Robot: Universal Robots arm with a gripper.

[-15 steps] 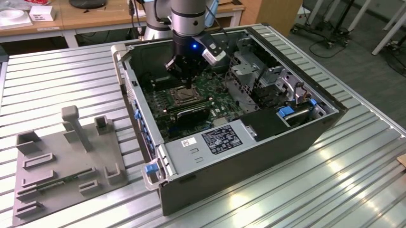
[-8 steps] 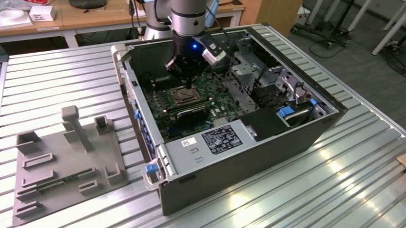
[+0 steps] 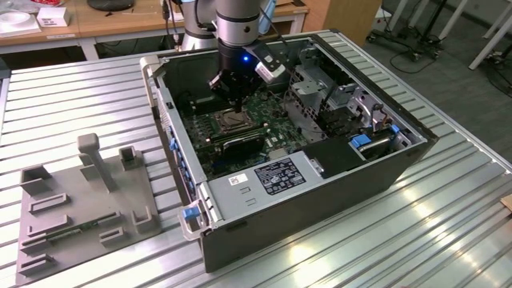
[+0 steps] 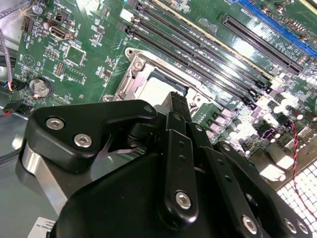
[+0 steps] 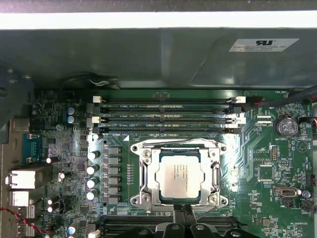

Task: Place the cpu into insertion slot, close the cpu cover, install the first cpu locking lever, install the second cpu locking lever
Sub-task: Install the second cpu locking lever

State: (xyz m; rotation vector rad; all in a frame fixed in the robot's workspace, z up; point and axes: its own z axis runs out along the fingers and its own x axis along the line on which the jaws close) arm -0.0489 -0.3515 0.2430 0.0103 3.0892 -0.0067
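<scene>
The cpu already sits in the slot with the cover down over its edges, just ahead of the claw, whose fingers look pressed together at the socket's near edge and grip nothing that I can make out. The chip is light, stiff and fragile, best left alone. The cover is thin springy metal, and any hold belongs on the wire levers at its sides, which should resist.

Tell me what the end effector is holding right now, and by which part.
Nothing: the end effector sits at the edge of the silvery metal cpu cover, over the pale grey square cpu.
</scene>
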